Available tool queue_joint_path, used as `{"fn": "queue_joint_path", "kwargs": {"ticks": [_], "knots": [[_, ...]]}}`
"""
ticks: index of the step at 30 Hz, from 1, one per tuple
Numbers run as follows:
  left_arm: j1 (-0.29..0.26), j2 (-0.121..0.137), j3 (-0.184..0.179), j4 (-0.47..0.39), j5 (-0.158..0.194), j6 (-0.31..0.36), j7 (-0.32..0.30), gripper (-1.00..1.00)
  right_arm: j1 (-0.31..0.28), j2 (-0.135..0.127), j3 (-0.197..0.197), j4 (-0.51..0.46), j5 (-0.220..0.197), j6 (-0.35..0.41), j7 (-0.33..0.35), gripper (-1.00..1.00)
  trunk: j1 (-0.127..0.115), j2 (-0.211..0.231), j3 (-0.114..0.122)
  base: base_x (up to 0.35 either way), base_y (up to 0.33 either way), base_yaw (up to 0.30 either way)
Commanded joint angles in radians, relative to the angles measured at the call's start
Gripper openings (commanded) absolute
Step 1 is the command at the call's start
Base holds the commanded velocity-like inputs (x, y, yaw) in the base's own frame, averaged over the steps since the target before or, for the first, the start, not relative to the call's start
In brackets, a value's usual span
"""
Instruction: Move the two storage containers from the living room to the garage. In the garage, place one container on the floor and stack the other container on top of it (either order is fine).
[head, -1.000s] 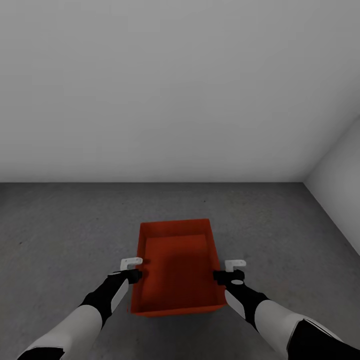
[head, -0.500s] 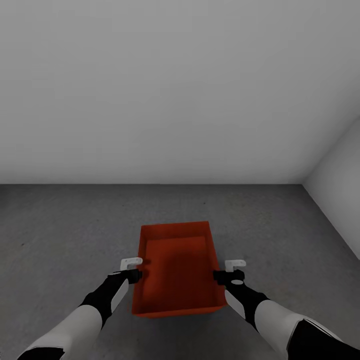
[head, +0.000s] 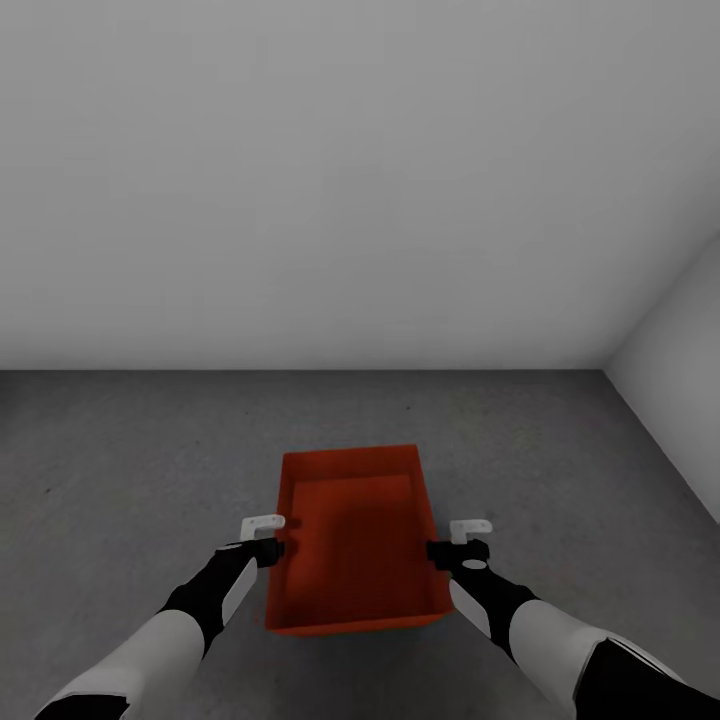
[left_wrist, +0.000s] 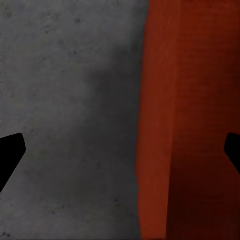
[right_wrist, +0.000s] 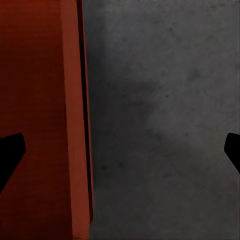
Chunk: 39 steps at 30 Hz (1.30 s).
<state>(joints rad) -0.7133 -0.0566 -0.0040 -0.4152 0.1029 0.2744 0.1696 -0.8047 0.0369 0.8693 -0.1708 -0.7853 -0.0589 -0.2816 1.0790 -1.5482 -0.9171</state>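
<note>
- Since a second ago the bin (head: 352, 535) has dropped a touch lower and farther in my head view; the arms look unchanged but the wall-floor line has shifted too, so I read it as my body moving, not the bin.
- The bin now sits on the grey concrete floor (head: 120, 470) of the garage, in front of me, long side running away from me, open top up, nothing inside.
- Left claw (head: 272, 548) is just beside the bin's left wall, right claw (head: 440, 550) just beside the right wall, both about midway along the long sides.
- Left wrist view: both black fingertips (left_wrist: 11, 152) sit at the frame edges, spread wide, with the bin wall (left_wrist: 170, 125) standing between them untouched, so the claw is apart.
- Right wrist view shows the same: fingertips (right_wrist: 11, 150) wide apart, bin rim (right_wrist: 75, 120) between them, bare floor (right_wrist: 165, 120) past it. Nothing clamped.
- Why it's like this: I straddled each side wall to carry the bin level with two arms, and spreading the fingers is what lets it rest on the floor.
- My guess: this is the bottom bin of the stack, placed well off the far wall (head: 360, 180) and the right wall (head: 680, 320), leaving room to drive up.
- Second bin isn't here yet; I'd lift both claws straight up off the thin walls so I don't drag it.
</note>
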Motion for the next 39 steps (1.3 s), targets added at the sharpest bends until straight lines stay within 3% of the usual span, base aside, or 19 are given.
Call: {"fn": "queue_joint_path", "kwargs": {"ticks": [1, 39], "knots": [[0.0, 0.0, -0.001, -0.002, 0.011, 0.005, 0.005, 1.0, -0.001, 0.0, 0.008, 0.0, -0.011, -0.004, -0.004, 1.0, -0.004, 0.007, 0.003, 0.0, 0.0, 0.0], [0.0, 0.0, -0.001, 0.0, 0.011, 0.005, 0.005, 1.0, -0.001, 0.0, 0.008, -0.001, -0.011, -0.004, -0.004, 1.0, -0.15, 0.273, 0.122, 0.0, 0.0, 0.0]]}}
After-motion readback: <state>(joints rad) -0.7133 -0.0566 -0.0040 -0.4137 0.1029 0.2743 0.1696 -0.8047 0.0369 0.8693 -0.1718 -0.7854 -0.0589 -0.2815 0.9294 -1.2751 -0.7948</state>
